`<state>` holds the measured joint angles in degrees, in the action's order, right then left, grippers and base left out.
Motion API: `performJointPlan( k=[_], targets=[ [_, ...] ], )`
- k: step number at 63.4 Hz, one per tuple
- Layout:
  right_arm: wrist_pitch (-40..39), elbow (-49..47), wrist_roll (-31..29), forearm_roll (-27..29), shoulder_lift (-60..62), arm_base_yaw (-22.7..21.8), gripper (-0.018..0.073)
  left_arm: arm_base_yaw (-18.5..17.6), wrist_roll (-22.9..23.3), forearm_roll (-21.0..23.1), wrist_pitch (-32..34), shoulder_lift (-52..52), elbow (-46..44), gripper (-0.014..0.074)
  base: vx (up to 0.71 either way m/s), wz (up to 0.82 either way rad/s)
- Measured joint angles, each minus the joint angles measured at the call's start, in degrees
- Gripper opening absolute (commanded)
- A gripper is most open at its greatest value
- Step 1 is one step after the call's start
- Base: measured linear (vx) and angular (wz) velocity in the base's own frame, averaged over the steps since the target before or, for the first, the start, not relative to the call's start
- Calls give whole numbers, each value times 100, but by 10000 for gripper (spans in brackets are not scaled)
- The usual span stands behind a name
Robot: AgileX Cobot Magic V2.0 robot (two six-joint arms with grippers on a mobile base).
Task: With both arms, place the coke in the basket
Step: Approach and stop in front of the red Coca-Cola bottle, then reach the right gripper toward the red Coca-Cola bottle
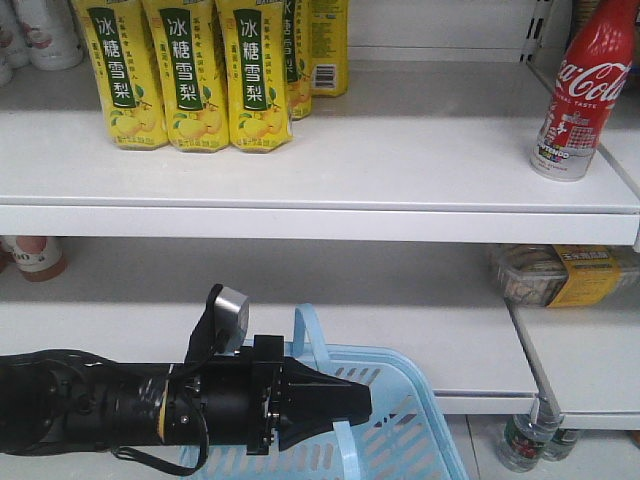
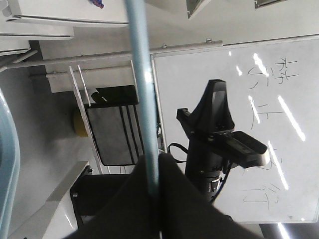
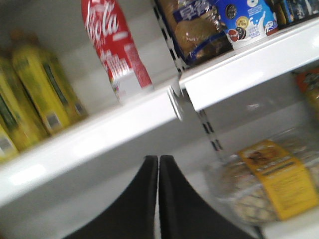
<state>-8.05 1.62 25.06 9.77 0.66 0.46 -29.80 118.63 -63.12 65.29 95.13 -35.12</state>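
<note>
Several yellow pear-drink bottles (image 1: 190,80) share the upper shelf (image 1: 400,170) with the coke (image 1: 580,90), far right; below, we see the left gripper (image 1: 360,403) clamped on the basket (image 1: 400,440). Left wrist: its handle (image 2: 141,89) runs between the fingers (image 2: 129,209). Right wrist: the right gripper (image 3: 158,169) is pressed closed, empty, under the coke's shelf.

1. yellow drink bottles (image 1: 190,75) stand in a row on the left of the upper shelf (image 1: 380,165).
2. white bottles (image 1: 45,30) stand at the far left, behind them.
3. a small bottle (image 1: 40,257) stands at the far left of the lower shelf (image 1: 400,300).
4. a clear food tray (image 1: 560,275) with a yellow label lies on the lower right shelf.
5. floor bottles (image 1: 525,445) stand beneath that tray.
6. a bread bag (image 3: 192,27) and a blue tub (image 3: 244,17) sit side by side on a higher shelf.
7. a whiteboard (image 2: 279,89) bears handwriting.
</note>
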Motion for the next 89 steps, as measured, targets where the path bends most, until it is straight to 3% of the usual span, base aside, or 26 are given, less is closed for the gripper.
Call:
performJointPlan(
  k=[6, 11, 17, 21, 27, 32, 39, 48, 60, 69, 78, 89],
  targets=[
    [-605, 0, 679, 596, 0, 0, -5, 0, 0, 0, 0, 0, 0, -6, 0, 0],
    [-975, -51, 1094, 546, 0, 0, -5, 0, 0, 0, 0, 0, 0, -6, 0, 0],
    [-615, -562, 1435, -284, 0, 0, 7, 0, 0, 0, 0, 0, 0, -6, 0, 0],
    [13, -1236, 1652, -1231, -19, 0, 39, 0, 0, 0, 0, 0, 0, -6, 0, 0],
    [805, -2106, 1854, -2328, -286, 0, 143, 0, 0, 0, 0, 0, 0, -6, 0, 0],
    [1073, -2711, 1894, -2970, -591, 0, 288, 0, 0, 0, 0, 0, 0, -6, 0, 0],
    [1149, -3219, 1894, -3332, -1090, 0, 504, 0, 0, 0, 0, 0, 0, -6, 0, 0],
    [968, -3368, 1882, -3450, -1635, 0, 656, 0, 0, 0, 0, 0, 0, -6, 0, 0],
    [655, -3617, 1875, -3773, -2398, 0, 662, 0, 0, 0, 0, 0, 0, -6, 0, 0],
    [1021, -4423, 1867, -4281, -3143, 0, 651, 0, 0, 0, 0, 0, 0, -6, 0, 0],
    [1301, -5124, 1632, -4438, -3935, 22, 636, 0, 0, 0, 0, 0, 0, -6, 0, 0],
    [1595, -5675, 1234, -4487, -4755, 750, 613, 0, 0, 0, 0, 0, 0, -6, 0, 0]
  ],
)
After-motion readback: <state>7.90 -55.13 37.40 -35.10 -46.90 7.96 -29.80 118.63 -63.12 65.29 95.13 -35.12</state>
